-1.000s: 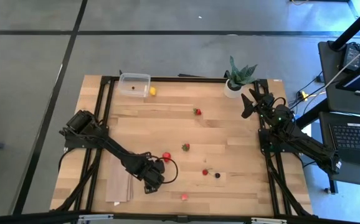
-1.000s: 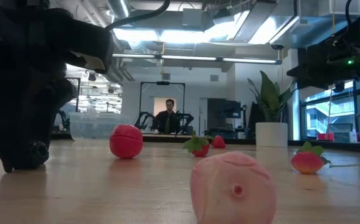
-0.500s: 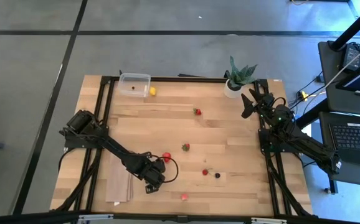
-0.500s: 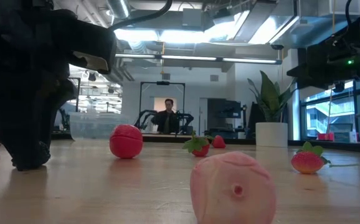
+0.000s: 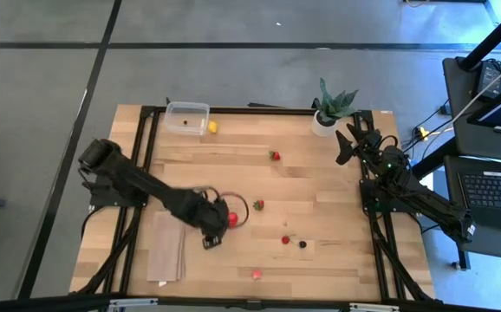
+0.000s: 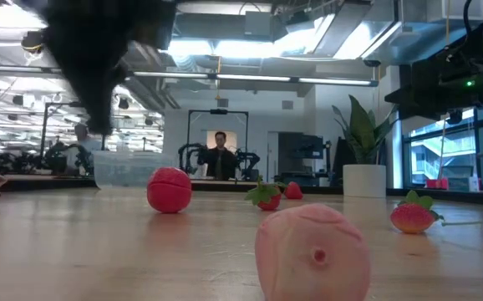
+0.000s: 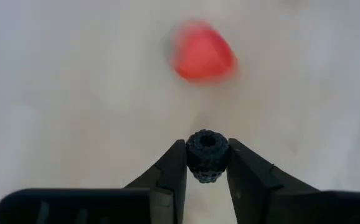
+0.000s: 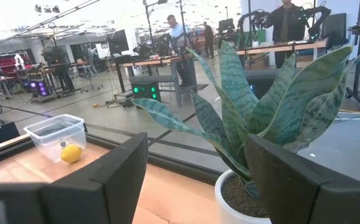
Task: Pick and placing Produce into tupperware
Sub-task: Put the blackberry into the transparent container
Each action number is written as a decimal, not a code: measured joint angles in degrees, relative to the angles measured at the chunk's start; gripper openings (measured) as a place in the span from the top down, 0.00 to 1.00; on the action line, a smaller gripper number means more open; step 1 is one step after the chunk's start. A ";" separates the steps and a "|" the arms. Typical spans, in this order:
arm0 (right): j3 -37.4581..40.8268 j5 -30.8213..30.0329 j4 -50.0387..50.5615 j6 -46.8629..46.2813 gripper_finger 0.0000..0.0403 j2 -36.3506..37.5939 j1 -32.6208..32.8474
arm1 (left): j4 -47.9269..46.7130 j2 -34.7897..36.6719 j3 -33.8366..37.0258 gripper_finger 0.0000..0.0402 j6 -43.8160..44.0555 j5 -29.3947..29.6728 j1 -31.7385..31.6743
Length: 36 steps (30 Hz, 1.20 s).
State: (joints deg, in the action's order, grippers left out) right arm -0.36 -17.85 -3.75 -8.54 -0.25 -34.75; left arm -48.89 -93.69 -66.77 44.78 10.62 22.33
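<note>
My left gripper [image 7: 207,163] hangs above the table's front middle [image 5: 213,227], shut on a small dark berry [image 7: 207,144]. A round red fruit [image 5: 231,218] lies on the wood just below and beside it; it shows blurred in the left wrist view [image 7: 203,55]. The clear tupperware [image 5: 187,117] stands at the far left edge with a yellow fruit [image 5: 212,126] beside it. Strawberries [image 5: 274,156] [image 5: 257,204] [image 5: 285,239], a dark berry [image 5: 302,244] and a pink fruit [image 5: 256,274] lie loose on the table. My right gripper [image 5: 346,147] waits open at the far right, by the plant. My left gripper pinches the dark berry by its two opposite sides [image 7: 192,160] between its two fingertips [image 7: 175,163]. The fingers point down at the table from above. The berry is lifted clear of the wood, its hollow end facing the camera.
A tan cloth [image 5: 166,256] lies at the front left. A spiky green plant in a white pot [image 5: 331,106] stands at the far right, right before my right gripper [image 8: 198,177]. Bare wood lies between the tupperware and the loose fruit. A person stands in the room behind [image 6: 219,157].
My left gripper has risen from just above the table top to well above it, and has gone a little toward the far edge, beside the round red fruit. The fruit on the table has stayed in place.
</note>
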 joint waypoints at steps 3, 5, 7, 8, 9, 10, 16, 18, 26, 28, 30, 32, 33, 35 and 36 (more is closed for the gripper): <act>0.00 0.00 0.00 -0.06 0.33 0.00 0.01 | -1.66 5.00 -0.54 0.76 -1.79 5.27 -4.58; 0.00 0.00 0.00 -0.23 0.33 0.00 -0.01 | -2.38 8.37 -0.93 0.74 -2.33 8.56 -7.97; 0.00 0.00 0.00 -0.23 0.33 0.00 -0.01 | -3.26 11.52 -0.96 0.74 -4.11 11.74 -11.64; 0.00 0.00 0.00 -0.22 0.33 0.00 0.00 | -3.15 12.98 -0.96 0.75 -5.45 13.48 -13.53; 0.00 0.00 0.00 -0.23 0.33 0.00 0.00 | -3.13 14.37 -0.96 0.76 -7.02 15.39 -15.59; 0.00 0.00 0.00 -0.23 0.33 0.00 0.01 | -3.12 15.57 -0.96 0.78 -8.60 17.18 -17.66; 0.00 0.00 0.00 -0.22 0.33 0.00 0.01 | -2.96 19.63 -0.96 0.79 -16.98 23.80 -31.87; 0.00 0.00 0.00 -0.22 0.33 0.00 0.00 | -2.95 19.63 -0.96 0.76 -18.81 24.76 -36.62; 0.00 0.00 0.00 -0.24 0.33 0.00 -0.01 | -0.50 16.40 -0.96 0.77 -26.47 22.54 -53.85; 0.00 0.00 0.00 -0.26 0.33 0.00 0.01 | 0.50 15.16 -0.96 0.79 -27.28 20.48 -57.48; 0.00 0.00 0.00 -0.26 0.33 0.00 0.01 | 1.83 13.70 -0.96 0.79 -27.33 17.96 -60.69; 0.00 0.00 0.00 -0.26 0.33 0.00 -0.01 | 2.68 12.20 -0.96 0.77 -27.37 14.91 -63.55; 0.00 0.00 0.00 -0.26 0.33 0.00 -0.01 | 3.20 11.27 -0.96 0.76 -27.35 13.69 -64.63; 0.00 0.00 0.00 -0.26 0.33 0.00 0.00 | 3.68 8.97 -0.96 0.73 -27.35 11.11 -66.37; 0.00 0.00 0.00 -0.26 0.33 0.00 -0.01 | 3.65 7.72 -0.96 0.72 -27.35 10.25 -67.07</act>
State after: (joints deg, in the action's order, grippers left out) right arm -0.36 -17.85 -3.75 -8.80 -0.25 -34.76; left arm -45.25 -85.97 -67.72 17.43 20.87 -44.74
